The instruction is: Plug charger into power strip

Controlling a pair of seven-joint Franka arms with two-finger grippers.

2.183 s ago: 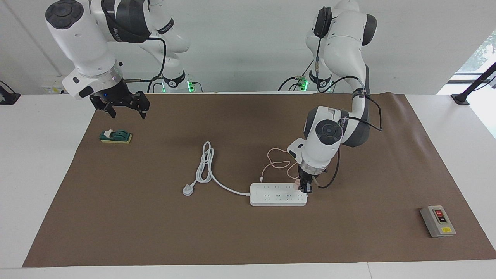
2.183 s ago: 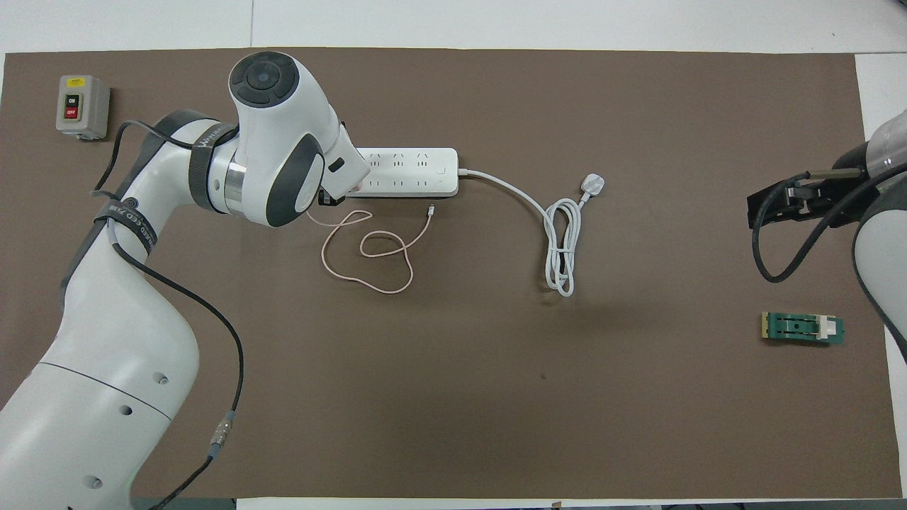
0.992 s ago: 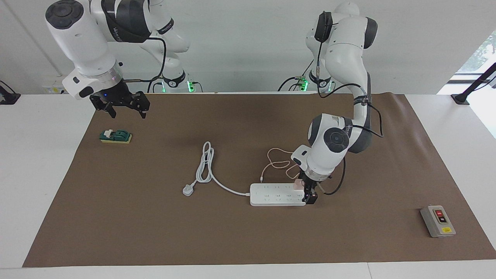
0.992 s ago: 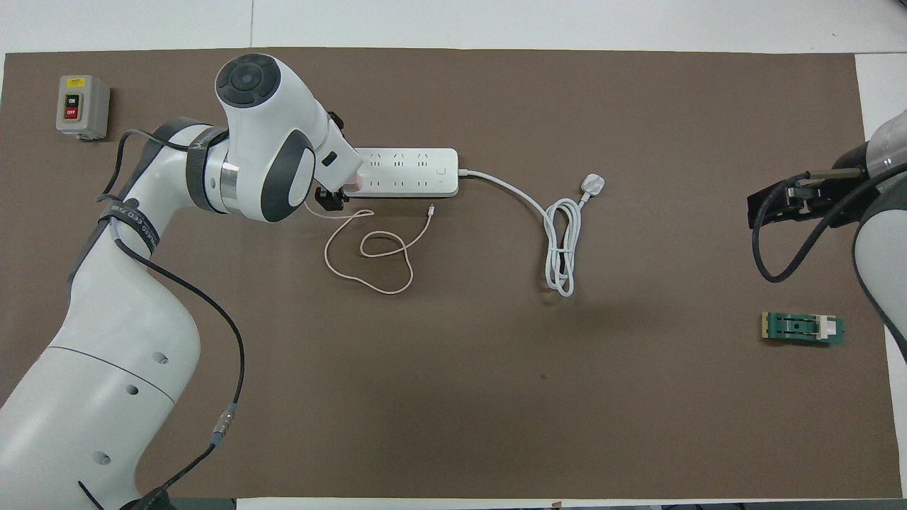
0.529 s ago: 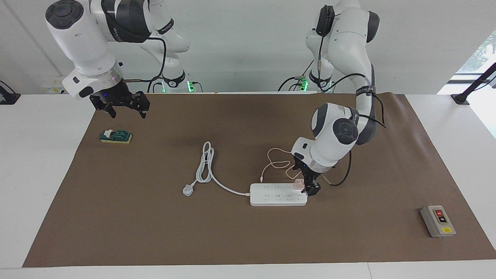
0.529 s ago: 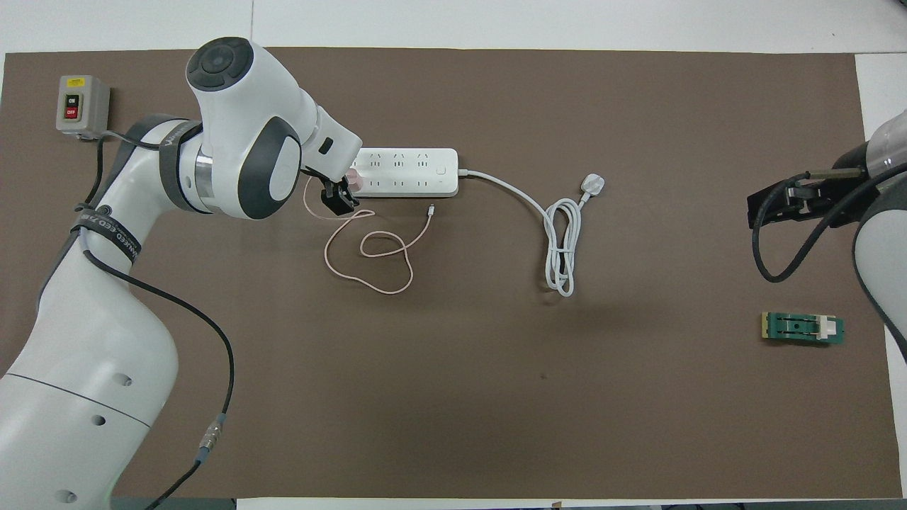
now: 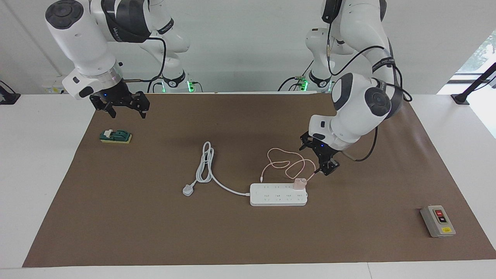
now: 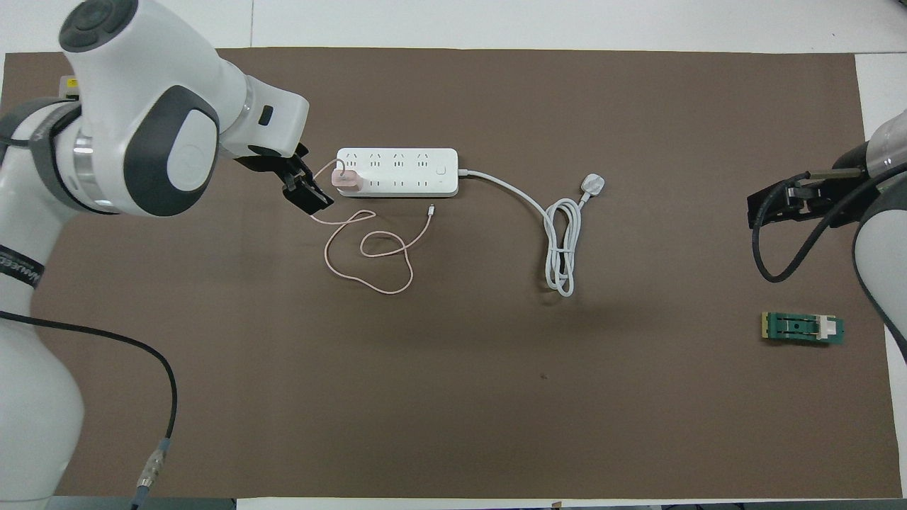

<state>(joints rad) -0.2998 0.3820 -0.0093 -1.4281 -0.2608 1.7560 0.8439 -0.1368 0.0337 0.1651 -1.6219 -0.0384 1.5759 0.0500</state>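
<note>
Compared with a moment ago, we see that the left end effector (image 7: 324, 162) has let go of the charger (image 7: 299, 183) and has risen away from it; it now hangs in the air over the brown mat (image 7: 155, 217), beside the end of the power strip (image 7: 278, 195), with its fingers spread and holding nothing. The charger now stands alone, plugged into the power strip at the end toward the left arm, in the row nearer to the robots. Its thin pink cable (image 7: 281, 162) lies in loops on the mat, nearer to the robots than the strip. The right end effector (image 7: 124, 109) has not moved: it waits with fingers spread over the mat, above a small green block (image 7: 115, 136). The white surface (image 7: 38, 162) carries the brown mat. On it we see also the strip's white plug (image 7: 188, 190) with its coiled cord, and a grey switch box (image 7: 438, 221) toward the left arm's end. A plain white wall (image 7: 248, 46) stands at the robots' end.
</note>
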